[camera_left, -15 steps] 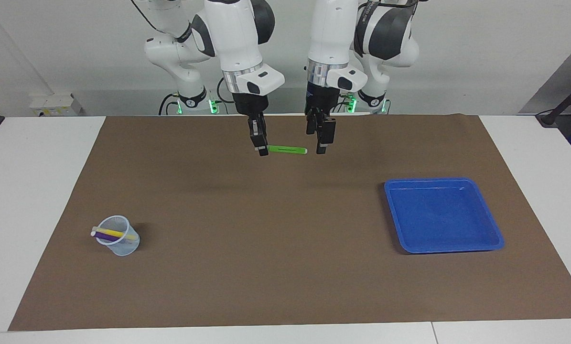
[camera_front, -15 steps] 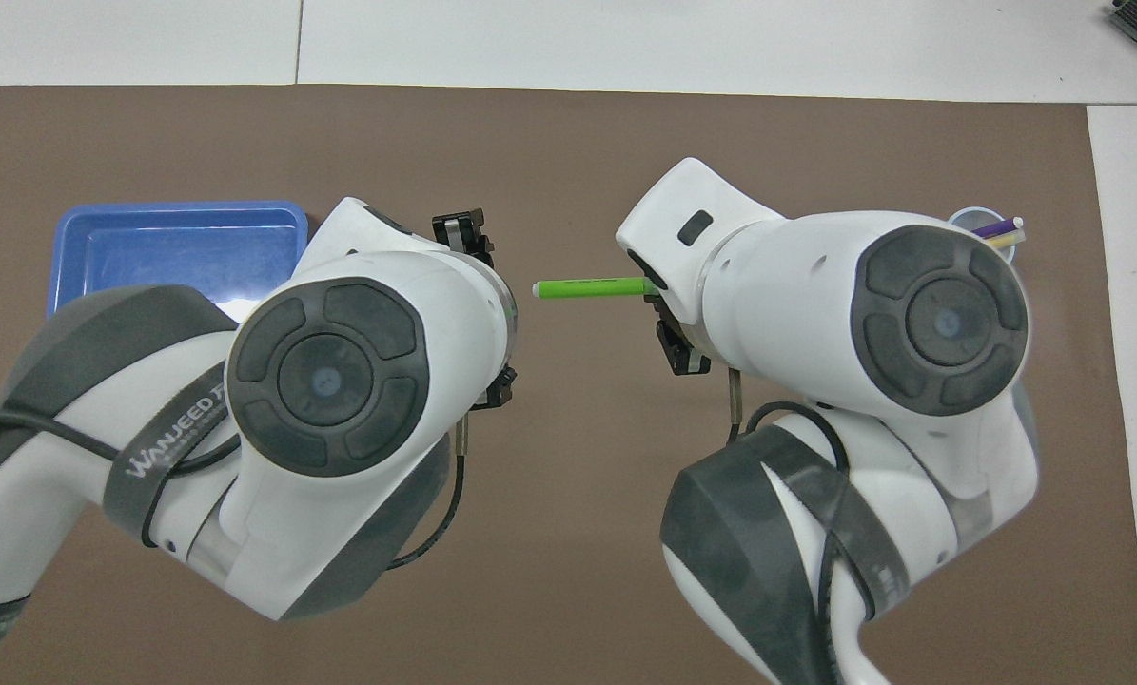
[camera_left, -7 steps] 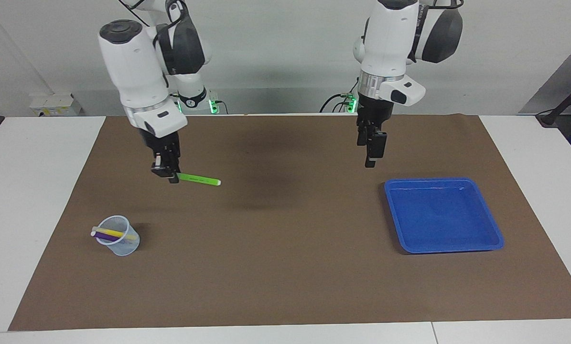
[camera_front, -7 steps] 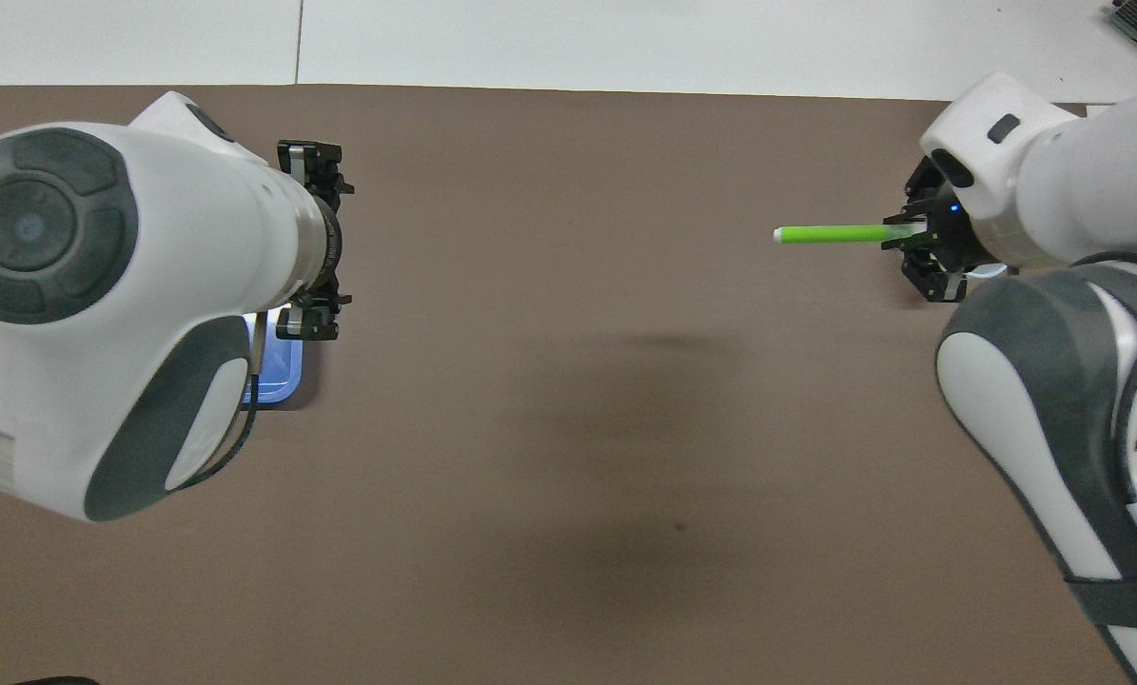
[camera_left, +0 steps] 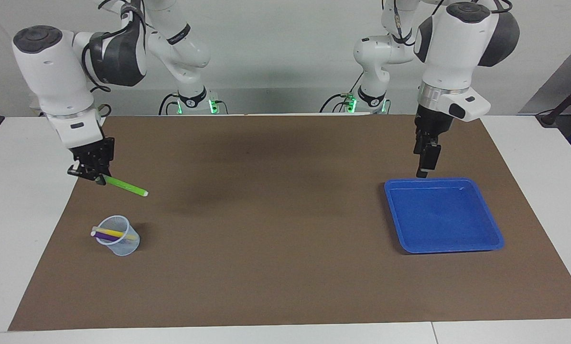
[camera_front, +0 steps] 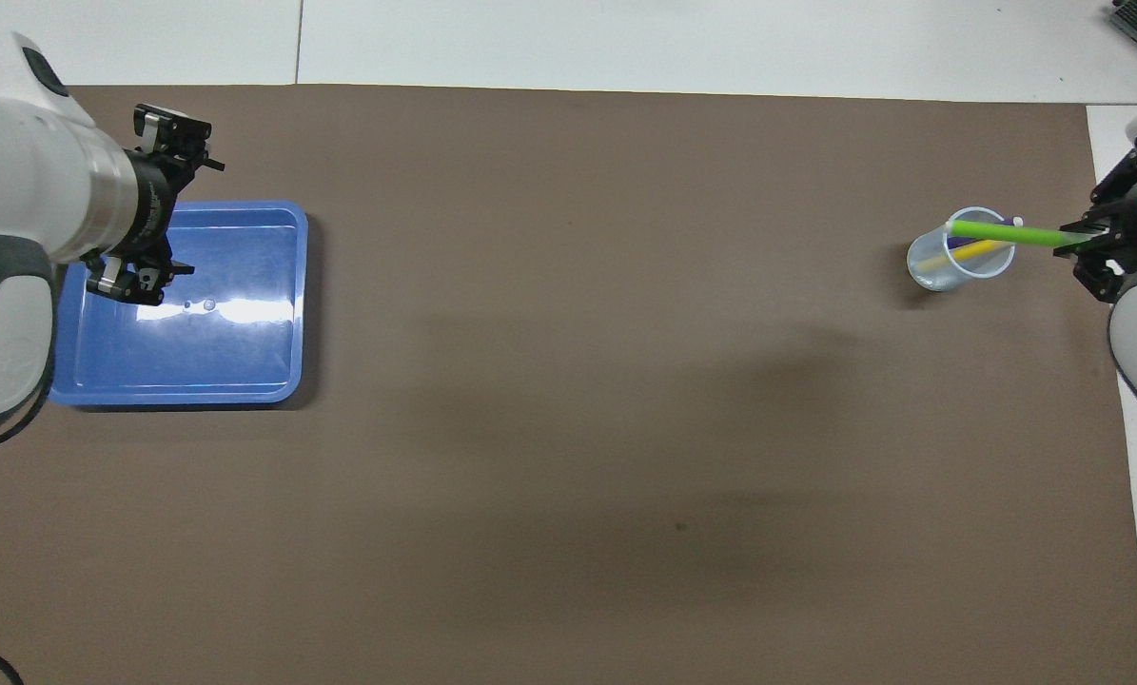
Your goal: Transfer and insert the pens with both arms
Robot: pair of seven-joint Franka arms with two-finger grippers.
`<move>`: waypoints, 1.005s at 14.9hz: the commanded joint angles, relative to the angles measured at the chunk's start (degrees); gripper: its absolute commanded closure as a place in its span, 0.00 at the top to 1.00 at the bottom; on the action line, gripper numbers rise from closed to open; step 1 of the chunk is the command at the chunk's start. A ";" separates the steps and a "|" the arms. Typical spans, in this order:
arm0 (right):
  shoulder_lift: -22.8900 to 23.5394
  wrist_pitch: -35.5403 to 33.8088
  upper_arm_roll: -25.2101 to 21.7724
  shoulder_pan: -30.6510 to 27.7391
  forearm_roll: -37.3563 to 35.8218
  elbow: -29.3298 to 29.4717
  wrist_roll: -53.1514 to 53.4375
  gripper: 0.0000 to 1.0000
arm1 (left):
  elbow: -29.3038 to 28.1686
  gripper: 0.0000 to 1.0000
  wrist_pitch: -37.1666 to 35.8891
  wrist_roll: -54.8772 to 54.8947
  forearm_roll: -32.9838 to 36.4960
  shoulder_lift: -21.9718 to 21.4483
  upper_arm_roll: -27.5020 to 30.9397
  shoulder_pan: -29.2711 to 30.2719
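Right arm held the green pen above the mat by the cup; left idle over the tray.
We saw the right gripper (camera_left: 96, 177) clamped on the green pen (camera_left: 125, 187), raised, tilted down. Purple pen (camera_left: 104, 236) and yellow pen (camera_left: 118, 233) sat in the cup (camera_left: 118, 236). Left gripper (camera_left: 424, 171) was fully spread, holding nothing, above the blue tray (camera_left: 498, 241), toward the edge farthest from the robots.

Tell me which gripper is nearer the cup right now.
Right. The right gripper holds the green pen above the mat by the cup; the left gripper hangs open at the blue tray.
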 commanded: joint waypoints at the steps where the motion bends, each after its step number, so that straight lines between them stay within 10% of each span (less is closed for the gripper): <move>1: -0.45 -0.45 0.98 -2.41 -4.72 -1.75 5.59 0.00 | -0.83 1.00 -1.89 11.69 -1.60 -1.34 -0.47 3.59; 15: 9.40 4.82 1.07 -4.00 -13.35 -1.48 25.12 0.00 | 7.77 1.00 -20.25 64.55 -6.61 -1.07 13.94 0.70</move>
